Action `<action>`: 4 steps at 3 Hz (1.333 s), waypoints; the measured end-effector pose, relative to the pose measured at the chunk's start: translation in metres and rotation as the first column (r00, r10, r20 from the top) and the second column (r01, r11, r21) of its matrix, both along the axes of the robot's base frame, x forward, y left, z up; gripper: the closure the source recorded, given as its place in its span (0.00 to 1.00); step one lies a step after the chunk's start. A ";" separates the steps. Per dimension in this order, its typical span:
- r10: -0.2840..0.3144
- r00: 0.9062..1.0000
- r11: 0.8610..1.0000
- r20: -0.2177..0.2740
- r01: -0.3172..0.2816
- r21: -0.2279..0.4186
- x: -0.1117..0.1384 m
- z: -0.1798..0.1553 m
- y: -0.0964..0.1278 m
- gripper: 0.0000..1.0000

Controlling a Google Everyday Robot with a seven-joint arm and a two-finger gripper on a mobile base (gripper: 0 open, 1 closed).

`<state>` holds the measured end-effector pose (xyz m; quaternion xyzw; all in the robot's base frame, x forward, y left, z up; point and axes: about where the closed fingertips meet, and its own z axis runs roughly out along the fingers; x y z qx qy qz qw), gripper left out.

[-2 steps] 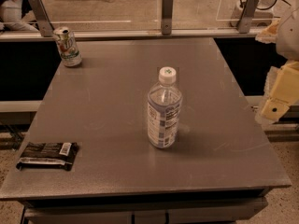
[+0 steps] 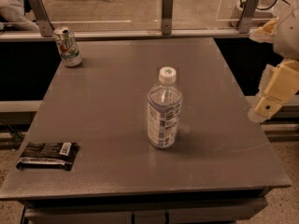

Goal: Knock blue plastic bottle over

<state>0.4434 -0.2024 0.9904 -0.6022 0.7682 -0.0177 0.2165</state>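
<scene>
The blue plastic bottle (image 2: 164,110) stands upright near the middle of the grey table (image 2: 112,101). It is clear bluish plastic with a white cap and a blue-white label. My gripper (image 2: 274,95) is at the right edge of the view, beside the table's right edge and well to the right of the bottle, apart from it. It points down and to the left.
A green-and-white drink can (image 2: 67,46) stands upright at the table's far left corner. A dark snack packet (image 2: 47,154) lies flat near the front left edge. A rail with metal posts (image 2: 167,12) runs behind the table.
The gripper has shifted slightly at the right edge. The bottle, can and packet have not moved.
</scene>
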 end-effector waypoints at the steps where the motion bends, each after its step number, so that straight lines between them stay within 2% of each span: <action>1: 0.092 0.989 0.977 0.120 -0.113 0.181 0.029 0.001 0.020 0.00; 2: 0.201 0.951 0.905 0.234 -0.272 0.326 0.039 0.010 0.062 0.00; 3: 0.252 0.932 0.799 0.260 -0.352 0.488 0.022 0.004 0.094 0.00; 4: 0.268 0.943 0.724 0.197 -0.331 0.605 -0.017 -0.007 0.110 0.00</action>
